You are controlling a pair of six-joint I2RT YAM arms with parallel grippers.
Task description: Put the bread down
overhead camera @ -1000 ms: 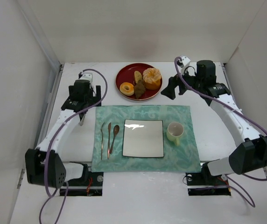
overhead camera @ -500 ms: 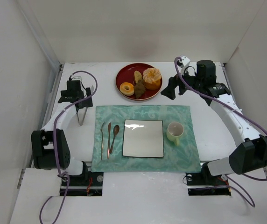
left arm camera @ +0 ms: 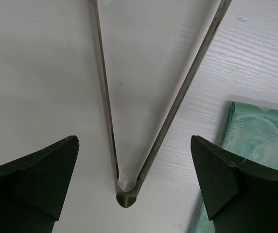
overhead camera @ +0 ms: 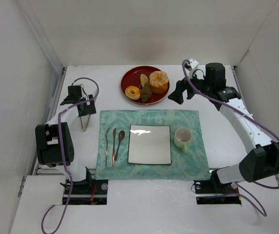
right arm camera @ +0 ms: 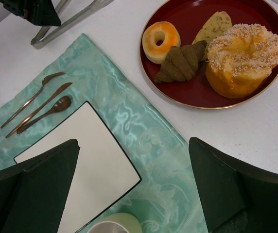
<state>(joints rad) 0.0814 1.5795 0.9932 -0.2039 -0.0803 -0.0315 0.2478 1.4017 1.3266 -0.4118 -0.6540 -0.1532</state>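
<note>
While both arms hang over the tabletop, I see the bread [right arm camera: 180,63] lying on the red plate [right arm camera: 192,94] by the far edge. It is a small, dark chocolate-brown croissant with a ridged back and pointed ends. It sits between the ring doughnut [right arm camera: 161,41] and the big sugared bun [right arm camera: 244,58], one tip up against the pale tan bread [right arm camera: 212,26]. From the overhead camera it is only a dark speck and its underside is hidden from me. My left gripper [left arm camera: 134,145] has its jaws spread wide and grips nothing. Its fingers straddle the hinge end of the metal tongs [left arm camera: 128,194], which lie just beside the placemat's [overhead camera: 151,117] left edge, their tips cut off at the top of the left wrist view. My right gripper [right arm camera: 134,141] is also wide apart and empty, in the air near the red plate.
</note>
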